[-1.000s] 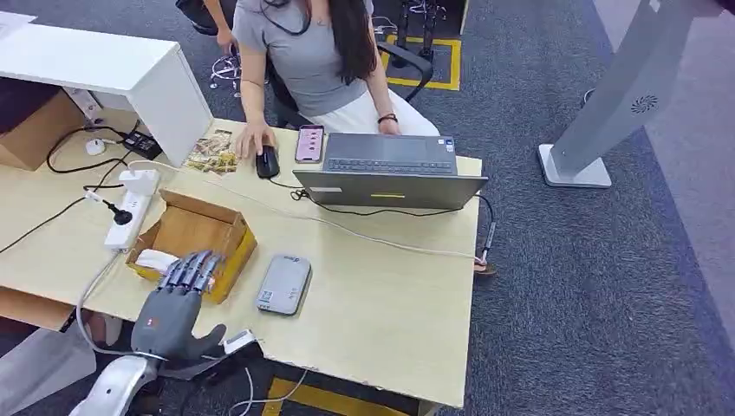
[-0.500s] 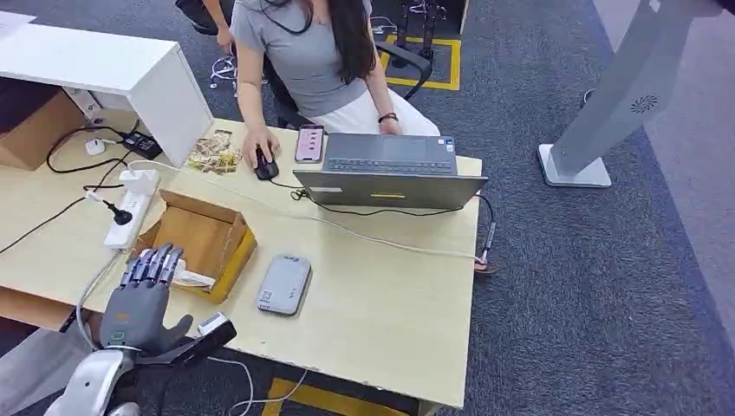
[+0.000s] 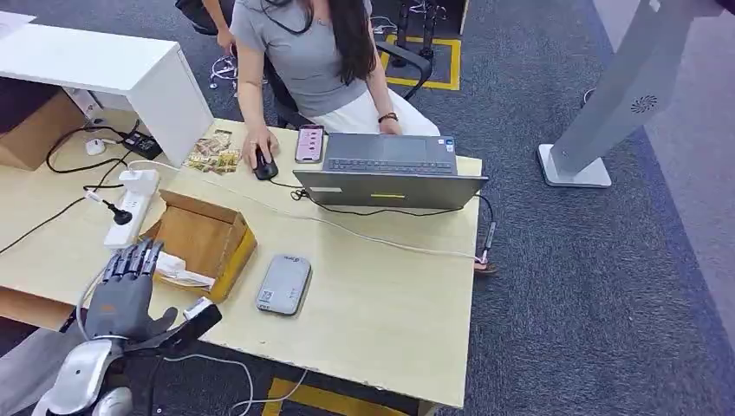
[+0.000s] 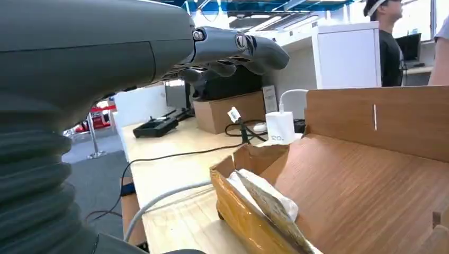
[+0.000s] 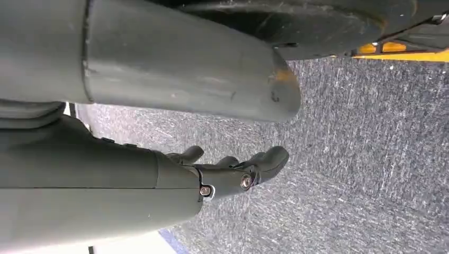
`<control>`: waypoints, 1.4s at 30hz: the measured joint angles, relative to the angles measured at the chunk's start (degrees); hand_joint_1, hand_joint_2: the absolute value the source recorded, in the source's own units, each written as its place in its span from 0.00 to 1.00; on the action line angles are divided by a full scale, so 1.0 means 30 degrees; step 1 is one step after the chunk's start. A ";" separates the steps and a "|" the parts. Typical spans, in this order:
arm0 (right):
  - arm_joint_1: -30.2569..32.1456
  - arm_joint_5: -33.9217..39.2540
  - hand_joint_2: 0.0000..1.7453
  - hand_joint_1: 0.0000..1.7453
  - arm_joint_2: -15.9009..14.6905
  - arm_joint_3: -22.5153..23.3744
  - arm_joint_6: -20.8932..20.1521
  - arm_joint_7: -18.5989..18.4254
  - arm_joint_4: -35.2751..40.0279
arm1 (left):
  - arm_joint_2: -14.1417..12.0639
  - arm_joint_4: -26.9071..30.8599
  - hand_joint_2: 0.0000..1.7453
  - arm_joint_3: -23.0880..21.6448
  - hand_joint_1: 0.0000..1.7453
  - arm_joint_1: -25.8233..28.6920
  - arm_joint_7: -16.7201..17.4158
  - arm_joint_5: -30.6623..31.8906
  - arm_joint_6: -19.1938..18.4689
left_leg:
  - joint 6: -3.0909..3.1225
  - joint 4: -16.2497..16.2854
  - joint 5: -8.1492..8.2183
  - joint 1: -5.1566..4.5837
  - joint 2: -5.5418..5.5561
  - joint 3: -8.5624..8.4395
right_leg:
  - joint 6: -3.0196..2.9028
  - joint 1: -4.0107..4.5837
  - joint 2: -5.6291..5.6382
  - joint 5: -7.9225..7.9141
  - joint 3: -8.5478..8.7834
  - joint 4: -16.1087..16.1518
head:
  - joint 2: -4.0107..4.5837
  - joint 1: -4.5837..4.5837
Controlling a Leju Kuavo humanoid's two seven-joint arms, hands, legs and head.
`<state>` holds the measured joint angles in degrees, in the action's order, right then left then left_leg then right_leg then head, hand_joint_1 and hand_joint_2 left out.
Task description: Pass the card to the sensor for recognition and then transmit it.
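A white card (image 3: 176, 268) lies propped in the near corner of an open cardboard box (image 3: 234, 252) on the wooden desk (image 3: 381, 295). In the left wrist view the card (image 4: 263, 196) leans against the box's (image 4: 370, 180) front wall. A grey sensor pad (image 3: 284, 283) lies flat just right of the box. My left hand (image 3: 122, 289) hovers at the desk's near edge, left of the box, fingers spread and holding nothing; its fingers (image 4: 233, 47) reach out level with the box. My right hand (image 5: 233, 172) hangs over the carpet with loose, empty fingers.
A person sits across the desk with a hand on a mouse (image 3: 266, 165), beside a phone (image 3: 309, 143) and a laptop (image 3: 390, 178). A power strip (image 3: 128, 206) and cables lie left of the box. A white cabinet (image 3: 113, 74) stands at the far left.
My left hand has drawn back from over the box toward the desk's near left edge, uncovering the card. The person's hand shifted slightly on the mouse.
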<state>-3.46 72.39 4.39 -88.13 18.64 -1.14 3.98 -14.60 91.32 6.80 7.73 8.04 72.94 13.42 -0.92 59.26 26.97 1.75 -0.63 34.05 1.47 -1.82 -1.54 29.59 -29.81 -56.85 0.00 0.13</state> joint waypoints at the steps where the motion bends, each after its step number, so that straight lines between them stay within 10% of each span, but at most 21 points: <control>1: -0.0003 -0.0079 0.00 0.00 0.0000 0.0000 0.0007 0.0000 0.0000 | 0.0029 -0.0072 1.00 0.0000 0.00 -0.0106 0.0000 -0.0014 -0.0007 | 0.0000 0.0000 0.0000 0.0000 0.0000 -0.0001 | 0.0000 0.0000 0.0000 0.0000 0.0000 0.0000 | 0.0000 0.0000; 42: -0.0017 -0.0291 0.00 0.00 0.0000 -0.0058 0.0007 -0.0160 0.0000 | 0.0299 -0.2397 1.00 0.0000 0.00 -0.2309 0.0452 -0.0699 -0.0926 | 0.0000 0.0000 -0.0002 0.0001 -0.0002 -0.0001 | -0.0003 0.0001 0.0003 -0.0005 -0.0011 -0.0002 | 0.0000 0.0000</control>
<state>-3.51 71.52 4.39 -88.30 18.67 -1.62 3.98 -13.70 84.13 6.80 0.81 9.40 70.84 10.64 -0.92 59.26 26.97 1.75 -0.63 34.05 1.46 -1.82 -1.53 29.58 -29.84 -56.86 0.00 0.13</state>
